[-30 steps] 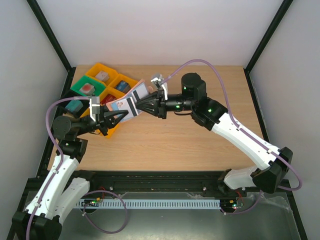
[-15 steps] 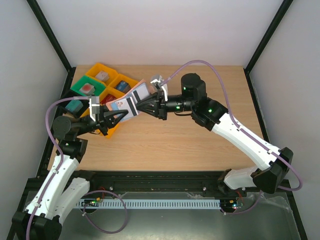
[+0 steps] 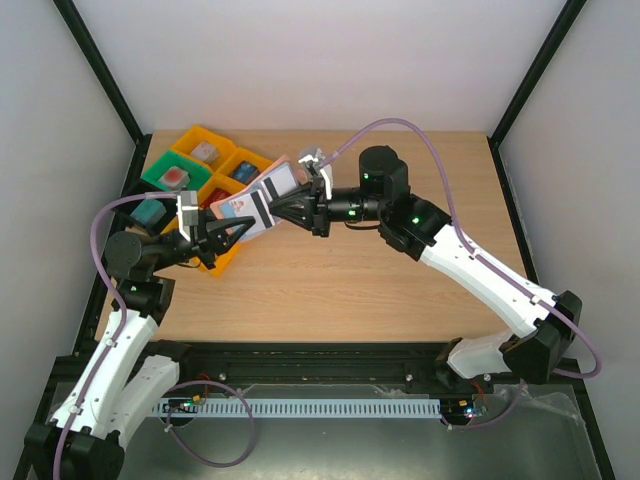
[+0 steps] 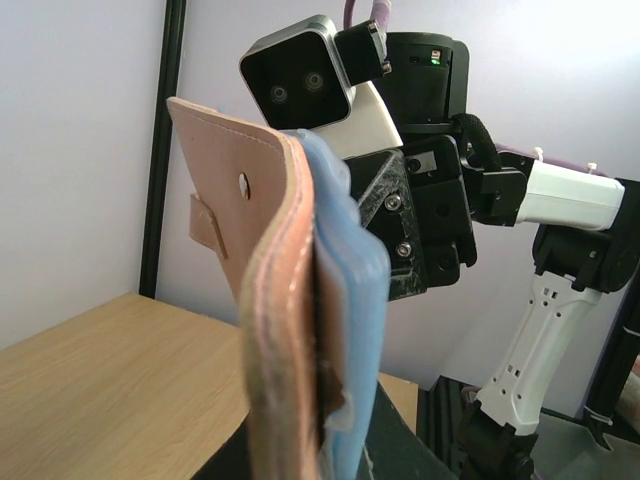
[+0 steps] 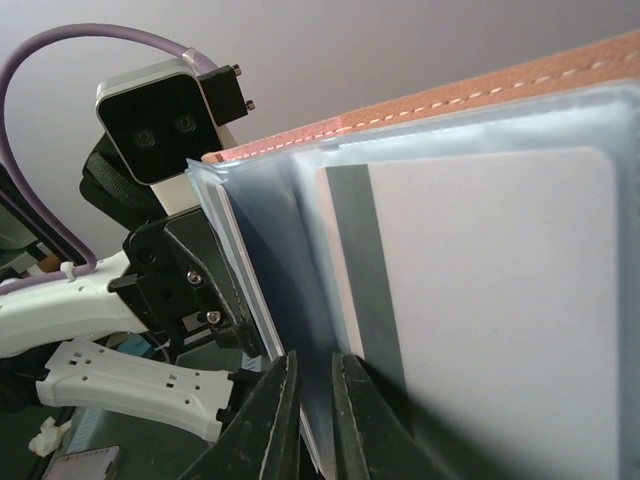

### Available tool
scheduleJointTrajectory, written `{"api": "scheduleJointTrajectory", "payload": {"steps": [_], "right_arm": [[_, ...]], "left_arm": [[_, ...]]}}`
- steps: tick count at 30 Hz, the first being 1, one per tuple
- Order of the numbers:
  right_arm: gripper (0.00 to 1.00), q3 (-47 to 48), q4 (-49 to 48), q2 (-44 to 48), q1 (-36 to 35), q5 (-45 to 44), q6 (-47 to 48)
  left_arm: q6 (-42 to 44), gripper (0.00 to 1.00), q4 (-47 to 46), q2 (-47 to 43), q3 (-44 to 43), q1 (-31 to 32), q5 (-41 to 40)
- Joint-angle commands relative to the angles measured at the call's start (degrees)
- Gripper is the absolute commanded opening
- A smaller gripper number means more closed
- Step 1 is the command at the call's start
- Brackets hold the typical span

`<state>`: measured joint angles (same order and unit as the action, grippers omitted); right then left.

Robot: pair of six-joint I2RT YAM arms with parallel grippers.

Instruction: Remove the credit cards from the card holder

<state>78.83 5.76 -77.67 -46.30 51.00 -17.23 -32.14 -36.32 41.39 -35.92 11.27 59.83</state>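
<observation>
"Where is the card holder (image 4: 265,330)?"

"Up in the air, just to the right of the yellow tray (image 3: 188,138). The left gripper (image 3: 243,224) is squeezed tight on one end of it and holds it standing up."

"And the credit cards (image 5: 480,300)?"

"Tucked inside the card holder, white with a dark stripe. The right gripper (image 5: 313,365) comes from the side away from the yellow tray. Its fingers are almost together, not yet pinching the thin edge of a card."
</observation>
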Motion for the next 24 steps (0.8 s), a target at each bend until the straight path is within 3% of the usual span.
{"api": "scheduleJointTrajectory", "payload": {"steps": [1,12,24], "right_arm": [[0.11,1.1,-0.9,-1.3,-1.1,-2.1,0.4],[0.14,2.0,0.5,0.0,-5.2,-13.7,5.7],[0.2,3.2,0.7,-1.6,-6.1,-13.7,5.6]], "left_arm": [[0.9,0.02,-3.2,-0.5,-0.5,0.3,1.5],[1.8,0.02,-1.8,-0.4,-0.6,0.4,0.6],[2.3,0.02,-1.4,-0.5,-0.4,0.4,1.3]]}}
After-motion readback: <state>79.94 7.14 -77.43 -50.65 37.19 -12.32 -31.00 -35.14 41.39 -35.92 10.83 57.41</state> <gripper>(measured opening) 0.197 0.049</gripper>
